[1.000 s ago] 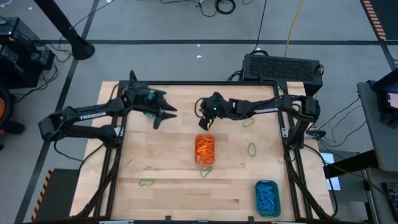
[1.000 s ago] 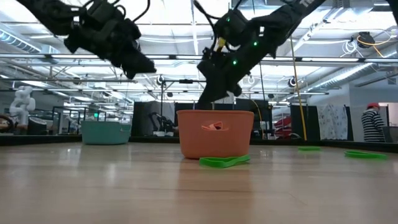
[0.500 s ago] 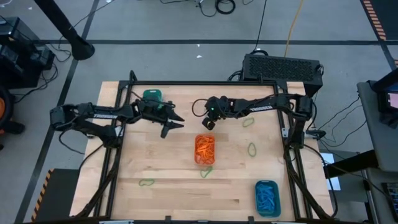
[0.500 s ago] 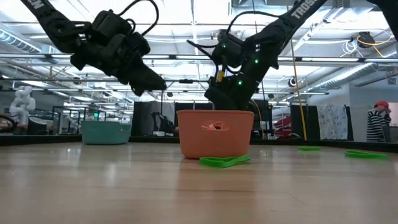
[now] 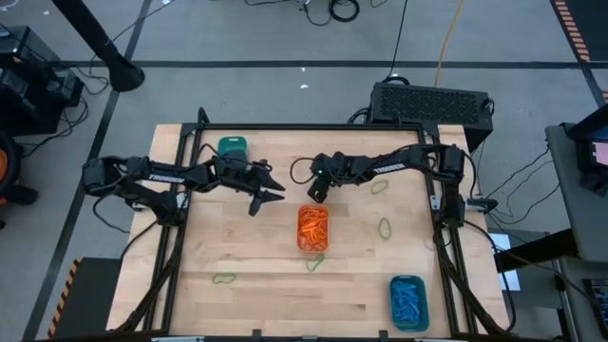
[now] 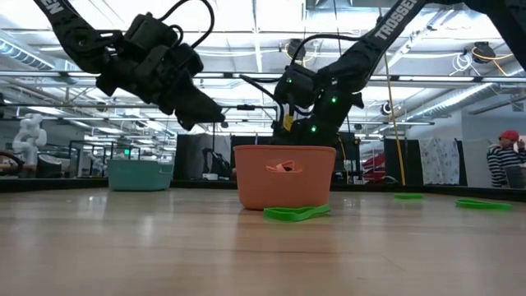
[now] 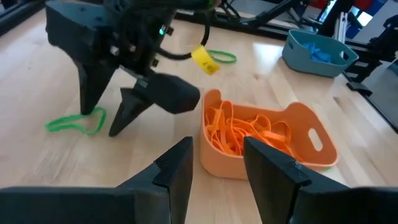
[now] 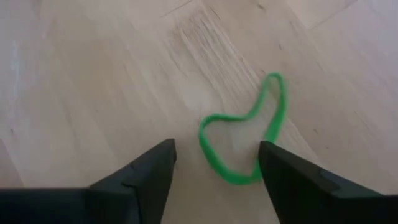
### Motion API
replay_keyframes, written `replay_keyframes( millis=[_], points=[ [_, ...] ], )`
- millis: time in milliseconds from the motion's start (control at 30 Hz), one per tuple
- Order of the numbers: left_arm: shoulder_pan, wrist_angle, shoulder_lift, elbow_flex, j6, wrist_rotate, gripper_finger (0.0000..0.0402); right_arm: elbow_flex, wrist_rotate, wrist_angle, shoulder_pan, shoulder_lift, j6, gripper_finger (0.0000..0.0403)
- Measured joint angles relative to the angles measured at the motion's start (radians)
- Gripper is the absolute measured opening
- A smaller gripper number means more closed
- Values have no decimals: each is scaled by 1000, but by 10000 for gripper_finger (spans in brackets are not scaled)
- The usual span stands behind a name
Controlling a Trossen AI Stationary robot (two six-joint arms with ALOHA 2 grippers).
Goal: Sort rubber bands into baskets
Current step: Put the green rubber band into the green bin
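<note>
the right gripper [image 5: 315, 190] hangs at 12 o'clock of the orange basket [image 5: 313, 228], jaws wide and empty, with a green band [image 8: 244, 138] on the table between its fingertips. step in hand: picking that band; next it must drop and close. the left gripper [image 5: 271, 193] waits at 10 o'clock, jaws part open, empty. "trossen" shows on both arms.

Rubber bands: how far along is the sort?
Done: orange bands sit in the orange basket, blue bands in the blue basket. In hand: the right gripper is open over a green band on the table. Left: four other green bands lie loose.
</note>
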Motion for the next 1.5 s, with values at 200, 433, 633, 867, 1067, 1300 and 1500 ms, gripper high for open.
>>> replay_keyframes(
  millis=[200,433,633,867,1067,1300,1500],
  points=[
    [-5,0,0,0,0,0,148,3,-11,-11,-21,4,4,193],
    [-5,-3,0,0,0,0,148,3,-6,-41,-39,2,-36,17],
    [-5,-3,0,0,6,-3,148,-2,13,-56,-42,-32,-51,3],
    [-6,9,24,0,63,-3,148,-1,-66,-7,4,-141,-85,1],
    [-35,88,65,0,147,-5,148,0,-318,103,69,-187,-125,1],
    [-95,165,77,0,300,-5,148,-1,-539,184,120,-189,-143,0],
    [-152,174,77,0,425,-24,148,-1,-598,248,140,-189,-137,0]
  ],
)
